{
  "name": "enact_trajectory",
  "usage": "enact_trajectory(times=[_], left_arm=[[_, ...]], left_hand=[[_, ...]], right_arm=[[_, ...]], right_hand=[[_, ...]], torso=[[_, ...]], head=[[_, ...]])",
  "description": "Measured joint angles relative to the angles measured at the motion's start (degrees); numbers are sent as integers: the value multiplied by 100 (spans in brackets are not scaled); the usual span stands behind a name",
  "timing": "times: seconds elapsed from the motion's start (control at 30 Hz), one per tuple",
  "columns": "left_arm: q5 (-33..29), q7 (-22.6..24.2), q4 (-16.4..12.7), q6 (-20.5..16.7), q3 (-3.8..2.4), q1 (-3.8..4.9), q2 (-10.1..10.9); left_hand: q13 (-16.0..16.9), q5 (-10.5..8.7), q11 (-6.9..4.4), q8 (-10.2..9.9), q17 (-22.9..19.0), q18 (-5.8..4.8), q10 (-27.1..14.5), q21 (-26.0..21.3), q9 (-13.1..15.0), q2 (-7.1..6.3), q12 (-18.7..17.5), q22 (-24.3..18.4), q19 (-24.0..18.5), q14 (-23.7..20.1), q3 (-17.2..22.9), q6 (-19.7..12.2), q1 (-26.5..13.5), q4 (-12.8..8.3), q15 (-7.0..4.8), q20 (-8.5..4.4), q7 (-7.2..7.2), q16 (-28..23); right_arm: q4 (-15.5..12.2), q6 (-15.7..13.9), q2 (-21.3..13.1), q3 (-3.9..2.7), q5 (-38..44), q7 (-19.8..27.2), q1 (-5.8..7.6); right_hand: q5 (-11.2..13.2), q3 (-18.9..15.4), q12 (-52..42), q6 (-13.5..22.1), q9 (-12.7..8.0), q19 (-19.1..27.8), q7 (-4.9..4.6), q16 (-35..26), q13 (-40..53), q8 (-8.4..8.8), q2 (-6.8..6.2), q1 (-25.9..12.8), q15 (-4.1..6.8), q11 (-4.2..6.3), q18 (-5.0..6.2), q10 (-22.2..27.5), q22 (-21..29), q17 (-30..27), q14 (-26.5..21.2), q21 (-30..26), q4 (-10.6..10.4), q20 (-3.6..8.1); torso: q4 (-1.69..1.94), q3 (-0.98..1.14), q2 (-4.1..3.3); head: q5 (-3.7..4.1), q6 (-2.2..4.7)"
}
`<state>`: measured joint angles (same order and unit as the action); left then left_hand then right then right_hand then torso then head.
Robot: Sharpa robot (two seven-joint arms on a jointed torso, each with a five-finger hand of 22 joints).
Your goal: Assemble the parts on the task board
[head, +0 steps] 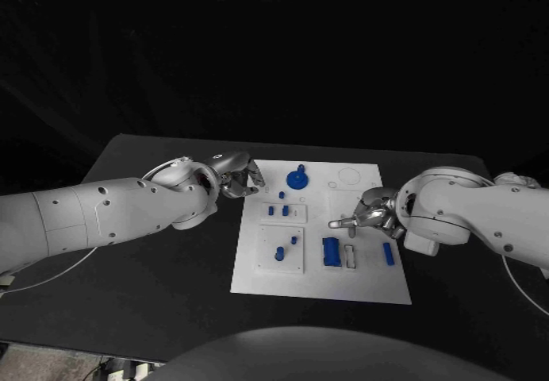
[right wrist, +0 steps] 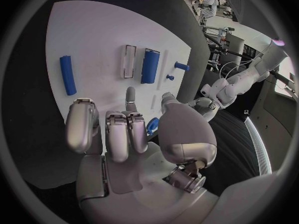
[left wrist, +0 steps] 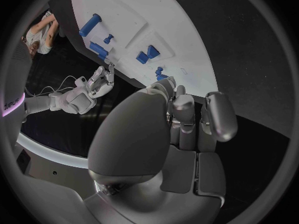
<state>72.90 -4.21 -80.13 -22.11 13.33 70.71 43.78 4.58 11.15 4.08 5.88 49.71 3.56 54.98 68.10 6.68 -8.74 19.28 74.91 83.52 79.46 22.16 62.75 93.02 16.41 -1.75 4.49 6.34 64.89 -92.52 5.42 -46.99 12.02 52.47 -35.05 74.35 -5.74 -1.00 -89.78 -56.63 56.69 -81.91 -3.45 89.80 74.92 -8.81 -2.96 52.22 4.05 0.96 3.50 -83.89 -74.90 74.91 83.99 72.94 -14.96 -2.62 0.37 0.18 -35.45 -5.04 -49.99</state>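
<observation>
The white task board (head: 326,282) lies in the middle of the black table. It carries a round blue part (head: 297,178), several small blue pegs (head: 279,253), a wide blue block (head: 331,251) and a blue bar (head: 389,252). My left hand (head: 235,178) hovers at the board's far left corner with its fingers (left wrist: 181,109) curled in and nothing seen in them; a small peg (left wrist: 161,74) stands just beyond them. My right hand (head: 368,213) hangs over the board's right side, above the block. Nothing is held between its thumb and curled fingers.
A pale upright slot piece (right wrist: 127,60) stands beside the blue block (right wrist: 149,65), with the blue bar (right wrist: 67,74) further along. Two faint ring outlines (head: 349,175) mark the board's far right corner. Black table (head: 149,270) surrounds the board.
</observation>
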Motion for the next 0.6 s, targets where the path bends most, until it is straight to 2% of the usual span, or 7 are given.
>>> enact_trajectory(times=[0.1, 0.23, 0.3, 0.33, 0.4, 0.5, 0.6], left_arm=[[0, 0, -8, -5, 0, 0, 10], [-1, 15, -17, -22, 0, 0, 17], [-4, 26, -21, -35, 0, 0, 20], [-5, 33, -25, -44, 0, 0, 21], [-6, 54, -37, -70, 0, 0, 25], [-8, 88, -47, -113, 0, 0, 31], [-9, 121, -62, -153, 0, 0, 50]], left_hand=[[0, 0, 0, 1, 0, 0, 0, 0, 3, 0, 0, 0, 0, 0, 0, 0, 0, 0, 0, 0, 0, 0], [0, 0, 0, 1, 0, 0, 0, 0, 3, 0, 0, 0, 0, 0, 0, 0, 0, 0, 0, 0, 0, 0], [0, 0, 0, 1, 6, 0, 0, 0, 8, 0, 0, 0, 0, 0, 0, 0, 0, 0, 0, 0, 0, 0], [0, 0, 0, 1, 8, 0, 0, 0, 8, 0, 0, 0, 0, 0, 0, 0, 0, 0, 0, 0, 0, 0], [0, 0, -17, 1, 16, 0, 17, 0, 8, 0, 0, 0, 0, 0, 15, 0, 0, -15, 0, 0, 0, 0], [0, 0, -21, 1, 20, 0, 21, 0, 7, 0, 0, 0, 0, 0, 15, 0, 0, -15, 0, 0, 0, 0], [1, 0, -21, 1, 20, 0, 21, 0, 7, 0, 0, 0, 0, 0, 15, 0, 0, -15, 0, 0, 0, 0]], right_arm=[[-238, -276, -265, 0, 32, 459, 8], [-523, -677, -573, 9, 145, 1188, -8], [-658, -884, -722, 15, 250, 1551, -44], [-714, -988, -790, 19, 315, 1722, -72], [-828, -1246, -923, 28, 513, 2105, -157], [-930, -1615, -1031, 37, 858, 2567, -304], [-977, -1971, -1082, 37, 1248, 2924, -486]], right_hand=[[-809, 142, 0, 374, -180, -17, -108, 0, 0, 212, 130, 659, -73, -107, 0, -14, 0, 0, -5, 60, 318, -17], [-1506, 405, 0, 733, -402, 66, -223, 0, 0, 398, 289, 1457, -162, -190, 0, -5, 0, 0, 5, -61, 718, -100], [-1692, 542, 0, 961, -598, 119, -310, 0, 0, 477, 321, 1809, -227, -250, 0, -9, -4, 0, 5, -114, 885, -152], [-1681, 586, 0, 1068, -712, 139, -337, 0, 0, 498, 327, 1936, -242, -261, 0, -15, -4, -1, 3, -118, 948, -172], [-1452, 674, 0, 1222, -963, 168, -373, 0, 1, 497, 325, 2154, -242, -262, 0, -15, -4, -1, 3, -118, 1048, -201], [-1178, 758, 0, 1290, -1206, 168, -357, 0, 1, 484, 293, 2354, -241, -262, 0, -15, -4, 0, 3, -118, 1133, -201], [-719, 707, 0, 1048, -1251, 168, -323, 0, 1, 245, 270, 2375, -241, -261, 0, -15, -4, 4, 3, -88, 1145, -201]], torso=[[0, 0, 0], [-1, 0, 1], [-3, -2, 1], [-4, -1, 2], [-7, -2, 3], [-7, 2, 3], [-7, 5, 3]], head=[[-5, 0], [-9, 0], [-9, 0], [-5, 0], [1, 0], [13, 0], [21, 0]])
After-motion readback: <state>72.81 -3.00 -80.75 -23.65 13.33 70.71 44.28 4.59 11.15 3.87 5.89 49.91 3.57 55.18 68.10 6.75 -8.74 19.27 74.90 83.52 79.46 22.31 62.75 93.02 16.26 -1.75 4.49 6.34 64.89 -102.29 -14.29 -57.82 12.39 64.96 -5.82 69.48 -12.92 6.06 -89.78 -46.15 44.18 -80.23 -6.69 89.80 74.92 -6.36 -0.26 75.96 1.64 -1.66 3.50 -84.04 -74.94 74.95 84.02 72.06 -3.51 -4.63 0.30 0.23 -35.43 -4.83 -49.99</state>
